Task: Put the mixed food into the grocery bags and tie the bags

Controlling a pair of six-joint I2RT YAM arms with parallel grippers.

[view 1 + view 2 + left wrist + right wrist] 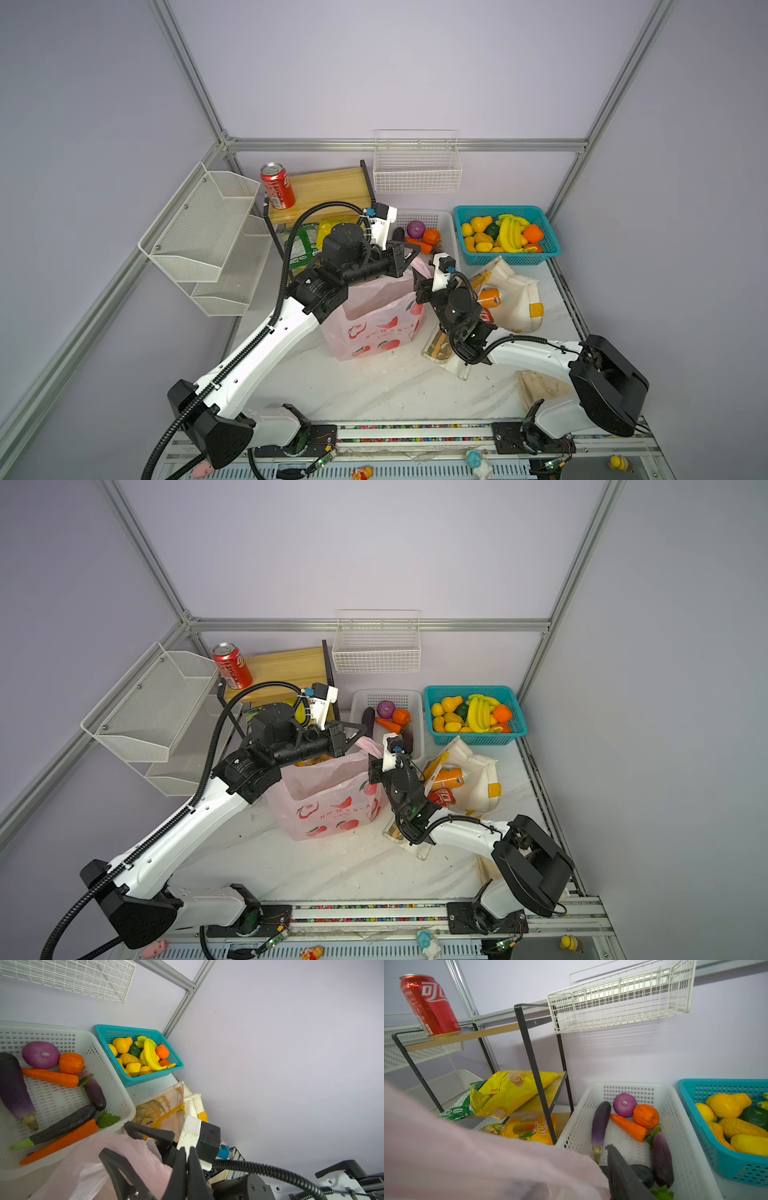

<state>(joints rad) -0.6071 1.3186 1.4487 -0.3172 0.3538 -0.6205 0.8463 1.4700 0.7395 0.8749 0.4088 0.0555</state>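
Probably limp, slippery: pinch pink bag rim mid-frame, clamped in left gripper; right gripper state unclear.

free: front tabletop | blocked: pink bag centre, white tote right, teal basket behind

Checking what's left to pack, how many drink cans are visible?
3. One red cola can stands on the wooden shelf; an orange soda can and another red can lie in the white tote. More may be hidden.
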